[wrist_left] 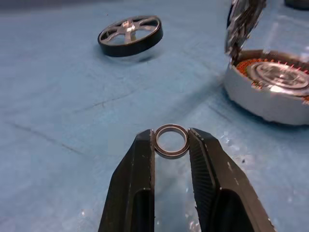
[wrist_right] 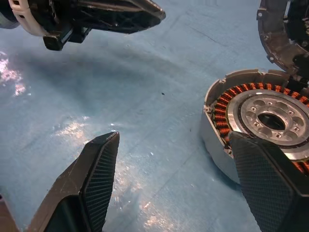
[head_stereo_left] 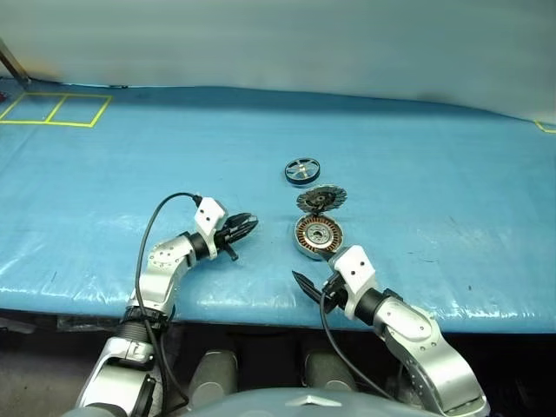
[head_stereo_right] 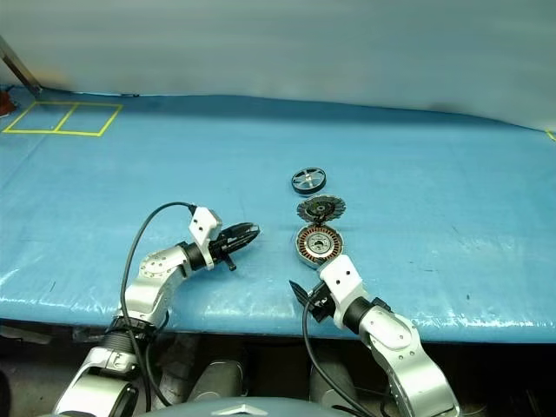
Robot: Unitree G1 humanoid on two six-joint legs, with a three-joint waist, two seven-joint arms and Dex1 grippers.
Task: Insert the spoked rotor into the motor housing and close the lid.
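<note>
The left end effector (wrist_left: pixel 171 145) is clamped on a small metal ring (wrist_left: pixel 171 141), pinched by its rim between the two fingertips and carried on edge above the blue tabletop (head_stereo_left: pixel 104 200), apparently so it can be brought to the housing (head_stereo_left: pixel 318 235). The right end effector (wrist_right: pixel 174 183) hangs with its fingers wide apart and empty beside the housing's near side, probably ready to steady the can. The housing sits close to the tabletop's near edge, open side up, copper windings exposed, with nothing seated in its dark centre. The lid (head_stereo_left: pixel 321 200) stands tilted against the housing's far rim, leaving the opening free. The rotor (head_stereo_left: pixel 301 170) lies flat just beyond the lid, toward the far edge, untouched; inserting it is, I judge, not yet begun.
</note>
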